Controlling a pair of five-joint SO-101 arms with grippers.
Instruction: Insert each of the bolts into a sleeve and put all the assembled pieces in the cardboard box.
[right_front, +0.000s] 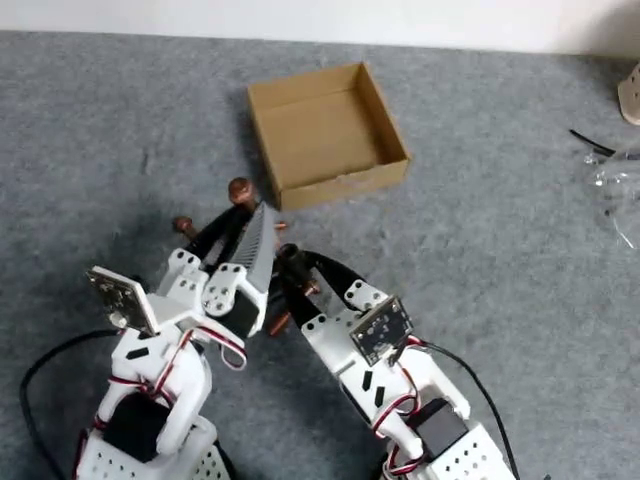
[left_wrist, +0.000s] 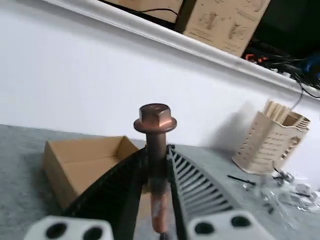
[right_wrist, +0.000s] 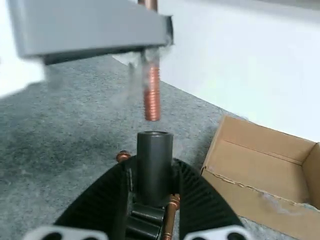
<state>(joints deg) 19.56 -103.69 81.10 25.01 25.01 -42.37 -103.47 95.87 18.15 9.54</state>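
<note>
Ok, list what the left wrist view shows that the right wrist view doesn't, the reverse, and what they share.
Left wrist, not right wrist: the hex head of the bolt held in the left gripper, and a wooden holder. Right wrist, not left wrist: the sleeve upright in the right gripper, below the bolt's threaded tip. Both: the bolt, the cardboard box.

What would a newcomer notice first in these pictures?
The left gripper holds a copper bolt upright, head up, its threaded end just above the open top of a dark sleeve that the right gripper holds upright. Beyond both arms, the open cardboard box sits on the grey carpet.
</note>
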